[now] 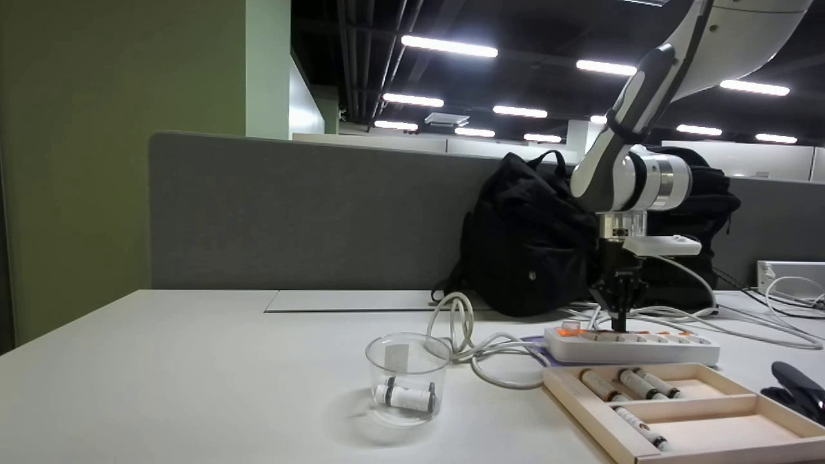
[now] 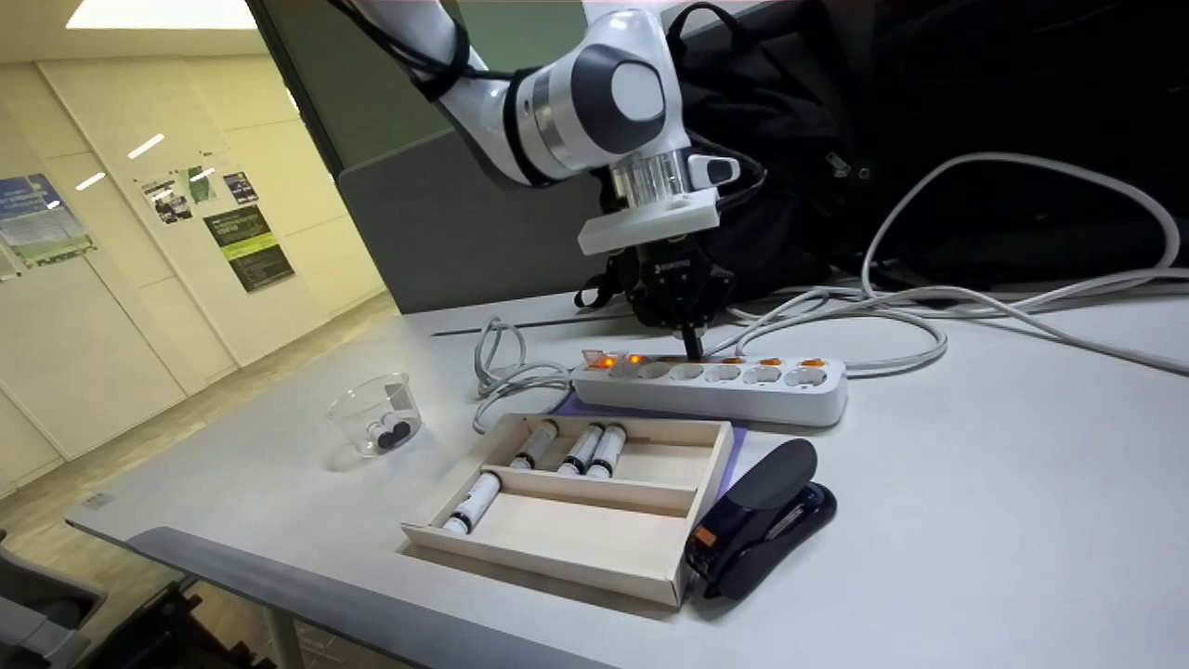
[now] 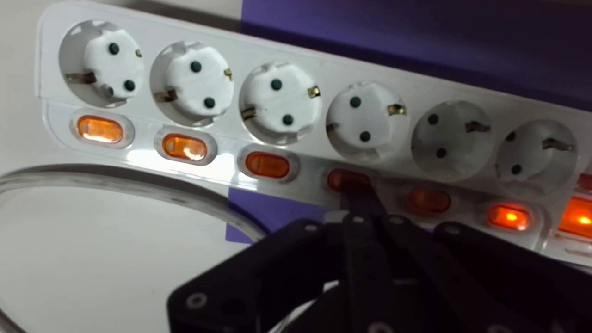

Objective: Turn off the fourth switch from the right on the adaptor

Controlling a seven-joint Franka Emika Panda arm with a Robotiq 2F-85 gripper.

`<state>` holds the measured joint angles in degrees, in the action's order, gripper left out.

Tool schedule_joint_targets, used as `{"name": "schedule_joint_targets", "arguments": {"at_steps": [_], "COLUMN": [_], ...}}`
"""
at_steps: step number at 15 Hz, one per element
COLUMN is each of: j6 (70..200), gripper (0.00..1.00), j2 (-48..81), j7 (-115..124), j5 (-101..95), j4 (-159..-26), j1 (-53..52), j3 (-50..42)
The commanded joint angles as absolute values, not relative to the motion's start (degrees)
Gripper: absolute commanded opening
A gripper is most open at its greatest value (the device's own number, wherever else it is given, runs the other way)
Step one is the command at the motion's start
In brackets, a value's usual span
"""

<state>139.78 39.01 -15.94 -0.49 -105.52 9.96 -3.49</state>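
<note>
Showing two lit switches (image 3: 509,216), the adaptor (image 2: 711,400) lies on the worktop (image 2: 975,520). The end effector (image 2: 694,356), closed and gripping nothing, reaches down to the fourth switch (image 3: 340,179) from the left in the wrist view; pressing cannot be told. A wooden tray (image 2: 594,553) lies near.

A clear cup (image 1: 425,372) holds small cylinders (image 1: 406,397) at lower centre in an exterior view, a black backpack (image 1: 532,248) at centre right. A dark stapler (image 2: 760,511) lies beside a wooden tray (image 2: 585,539), lower centre in an exterior view
</note>
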Motion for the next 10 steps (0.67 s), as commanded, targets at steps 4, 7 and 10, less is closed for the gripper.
{"name": "schedule_joint_targets", "arguments": {"at_steps": [4, 7, 10], "j6": [146.18, 144.6, 139.77], "gripper": [0.0, 0.0, 0.0], "j2": [38.63, 36.13, 31.89], "j7": [-8.73, -8.61, -10.26], "j5": [-9.44, -7.21, -3.51], "j4": [-109.56, -107.78, -105.53], "j1": [4.34, 5.52, 7.59], "j3": [-7.74, -6.29, -4.6]}}
